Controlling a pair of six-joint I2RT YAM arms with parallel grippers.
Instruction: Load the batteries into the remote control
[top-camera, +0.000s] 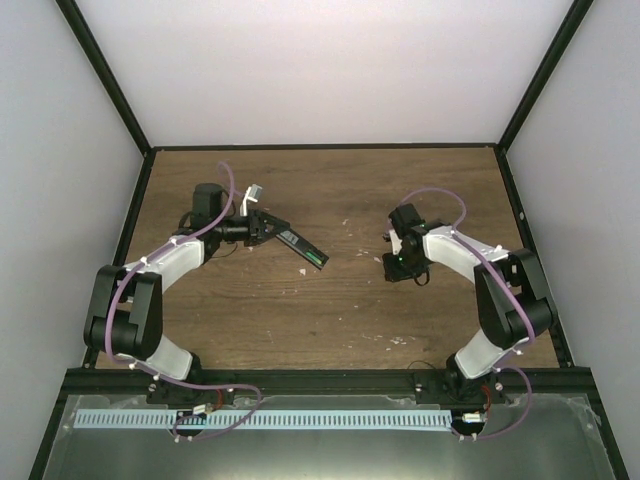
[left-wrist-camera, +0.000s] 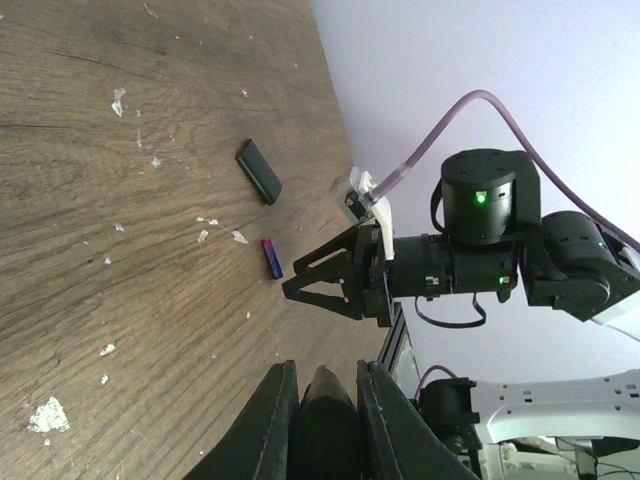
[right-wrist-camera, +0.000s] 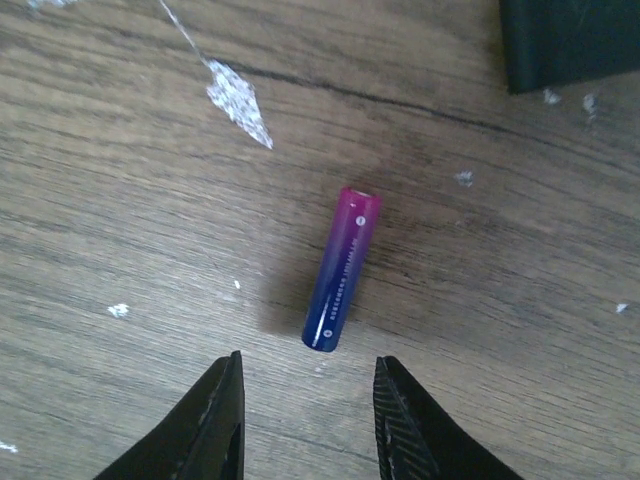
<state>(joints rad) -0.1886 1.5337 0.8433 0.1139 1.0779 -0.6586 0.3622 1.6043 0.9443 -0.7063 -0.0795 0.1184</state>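
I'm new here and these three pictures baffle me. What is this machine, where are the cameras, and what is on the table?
Two robot arms are bolted at a wooden table. One picture looks down from above; the others come from cameras on each wrist. The left gripper is shut on the remote control, a slim black bar. The right gripper is open, hanging just above a purple battery that lies flat on the wood. A small black piece lies near that battery. I cannot find the green battery.
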